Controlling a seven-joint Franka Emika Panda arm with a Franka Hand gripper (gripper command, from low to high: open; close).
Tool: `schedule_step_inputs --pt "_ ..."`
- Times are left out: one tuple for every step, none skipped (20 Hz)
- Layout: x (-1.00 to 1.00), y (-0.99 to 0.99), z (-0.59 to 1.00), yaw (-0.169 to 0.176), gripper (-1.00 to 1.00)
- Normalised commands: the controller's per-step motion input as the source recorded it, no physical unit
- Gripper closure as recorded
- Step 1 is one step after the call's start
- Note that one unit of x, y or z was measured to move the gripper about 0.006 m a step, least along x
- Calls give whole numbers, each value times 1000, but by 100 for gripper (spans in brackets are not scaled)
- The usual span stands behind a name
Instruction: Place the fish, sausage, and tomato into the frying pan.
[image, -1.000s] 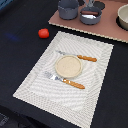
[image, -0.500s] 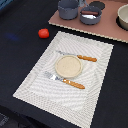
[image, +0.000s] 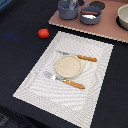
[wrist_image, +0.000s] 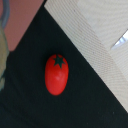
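Note:
The tomato (image: 43, 33) is a small glossy red ball on the dark tabletop, off the placemat's far corner at the exterior view's left. The wrist view shows it from above (wrist_image: 56, 74), with its green stalk mark, lying alone on the dark surface. The frying pan (image: 90, 15) is a shallow blue-grey pan on the pinkish board at the back. A dark red-brown sausage (image: 90, 11) and a white fish (image: 88, 17) lie inside it. No gripper fingers show in either view.
A taller blue-grey pot (image: 67, 9) stands beside the pan and a beige bowl (image: 123, 16) at the far right on the pinkish board (image: 107, 29). A striped placemat (image: 35, 87) holds a round plate (image: 67, 66), a knife (image: 81, 58) and a fork (image: 67, 81).

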Motion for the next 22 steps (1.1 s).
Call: schedule_step_inputs --pt "-700 -689 -137 0 -100" --pt "-700 -689 -143 0 -100" --pt "-703 -689 -149 0 -100" --pt "-703 -689 -154 0 -100" --pt "-700 -689 -160 0 -100" --pt "-703 -689 -160 0 -100" --pt "-703 -689 -160 0 -100" --pt "-703 -677 -174 0 -100" --pt "-700 -669 -220 0 -100" --pt "-706 -649 -286 0 -100" --pt "-746 -611 -391 0 -100" --pt "-777 -571 -454 0 -100" --pt "-780 -534 -489 0 -100" --pt "-783 -526 -500 0 -100" --pt "-780 -514 -514 0 -100" --pt "-774 -517 -529 0 -100" --pt "-774 -503 -529 0 -100" --pt "-780 -486 -523 0 -100" --pt "-789 -463 -534 0 -100" --pt "-791 -397 -517 0 -100" --pt "-774 -334 -506 0 -100" --pt "-757 -186 -471 0 -100"
